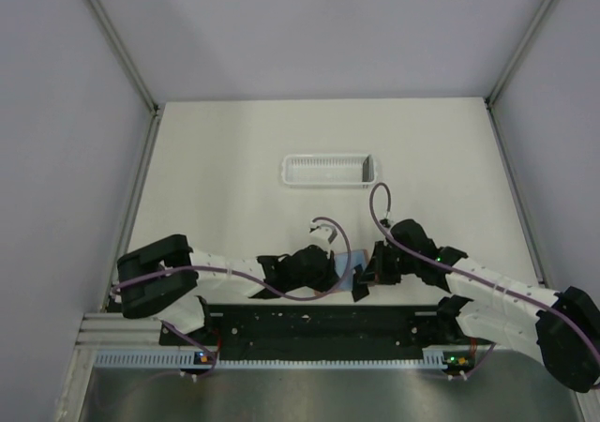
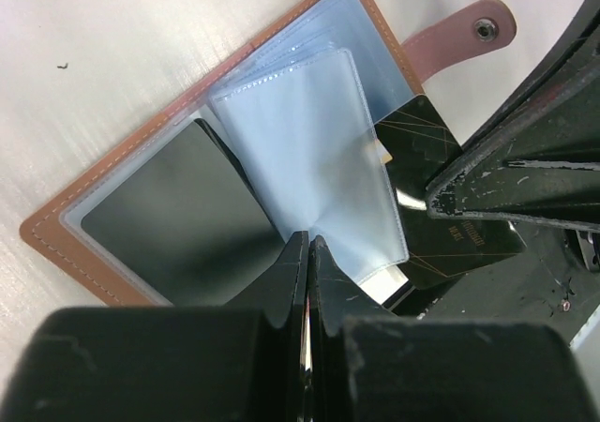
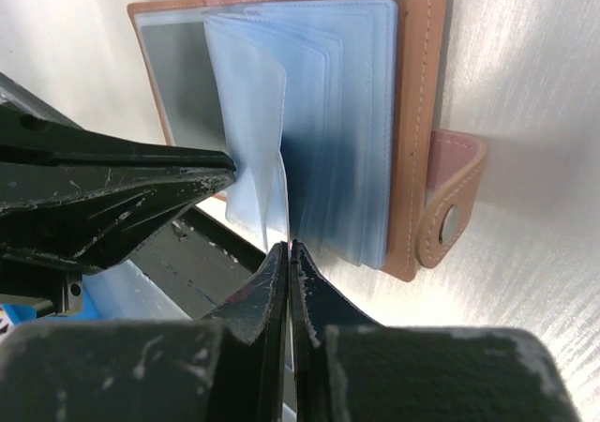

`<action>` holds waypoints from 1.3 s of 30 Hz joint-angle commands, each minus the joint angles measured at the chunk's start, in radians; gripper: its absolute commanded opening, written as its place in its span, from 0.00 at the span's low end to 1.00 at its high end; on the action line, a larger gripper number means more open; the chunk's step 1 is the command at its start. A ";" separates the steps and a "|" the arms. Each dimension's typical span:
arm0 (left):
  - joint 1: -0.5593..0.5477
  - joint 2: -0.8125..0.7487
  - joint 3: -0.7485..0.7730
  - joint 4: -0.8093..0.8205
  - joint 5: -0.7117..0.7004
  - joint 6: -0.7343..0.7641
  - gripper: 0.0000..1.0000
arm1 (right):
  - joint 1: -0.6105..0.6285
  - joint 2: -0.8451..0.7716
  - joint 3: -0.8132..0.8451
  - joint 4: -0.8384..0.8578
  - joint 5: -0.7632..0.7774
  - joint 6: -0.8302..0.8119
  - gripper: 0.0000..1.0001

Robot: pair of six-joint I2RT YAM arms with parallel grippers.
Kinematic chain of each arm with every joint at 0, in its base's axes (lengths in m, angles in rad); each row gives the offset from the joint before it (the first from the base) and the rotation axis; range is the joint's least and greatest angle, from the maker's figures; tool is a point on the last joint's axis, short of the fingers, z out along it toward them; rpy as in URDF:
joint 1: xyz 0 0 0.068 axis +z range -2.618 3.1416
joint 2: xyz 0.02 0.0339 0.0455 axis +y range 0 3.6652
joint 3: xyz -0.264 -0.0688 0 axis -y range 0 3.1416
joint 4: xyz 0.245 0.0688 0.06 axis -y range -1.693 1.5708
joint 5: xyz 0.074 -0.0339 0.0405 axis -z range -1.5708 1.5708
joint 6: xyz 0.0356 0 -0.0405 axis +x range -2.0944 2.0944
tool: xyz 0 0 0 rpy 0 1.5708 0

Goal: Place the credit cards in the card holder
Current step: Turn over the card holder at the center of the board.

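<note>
Now both left jaws and right jaws sit clenched over the open reddish-brown leather card holder (image 3: 417, 113) and thin black card (image 2: 417, 136).

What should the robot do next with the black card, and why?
Probably the right tool should slide its black card deeper under the clear sleeve that the left tool pinches up; much of the card sticks out of the card holder.

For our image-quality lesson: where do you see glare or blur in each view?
Left wrist: glare on the card holder sleeves, left gripper blurred. Right wrist: streaky sheen on the table, right gripper soft. Top external: even light.
</note>
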 commanded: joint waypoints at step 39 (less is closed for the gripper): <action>0.004 -0.401 -0.062 -0.201 -0.086 0.061 0.00 | 0.022 -0.010 0.077 0.082 0.047 0.042 0.00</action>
